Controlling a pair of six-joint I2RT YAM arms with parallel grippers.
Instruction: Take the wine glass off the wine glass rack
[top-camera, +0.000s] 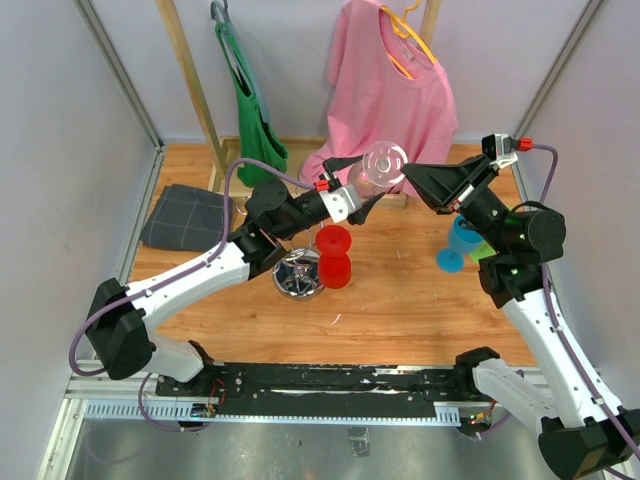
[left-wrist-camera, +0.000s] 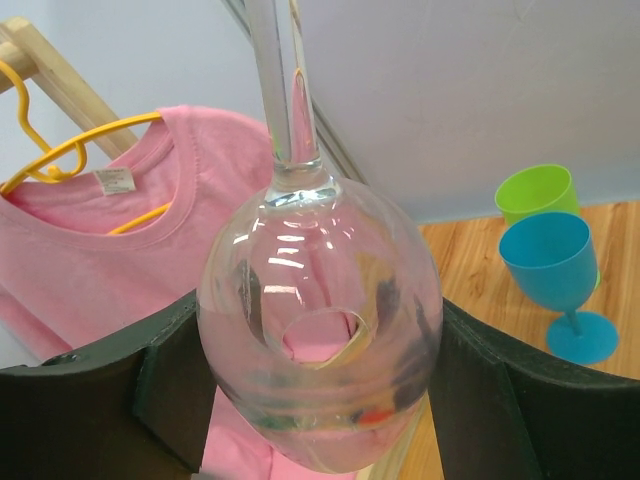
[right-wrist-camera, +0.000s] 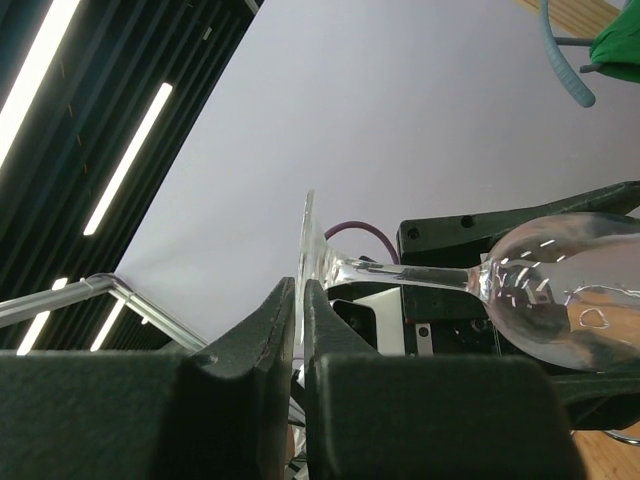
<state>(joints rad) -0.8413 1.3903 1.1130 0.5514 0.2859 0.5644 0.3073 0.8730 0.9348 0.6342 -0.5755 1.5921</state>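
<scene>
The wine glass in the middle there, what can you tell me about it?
The wine glass is clear, empty glass: a rounded bowl, slim stem and flat round foot. It is held tilted in the air above the table, off the chrome rack. The left claw grips the bowl from both sides; the right claw appears to pinch the foot's rim.

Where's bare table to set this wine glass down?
Bare table lies between the red goblet and the blue goblet, and along the near edge before them. It is crowded around the wine glass rack under the left arm.
</scene>
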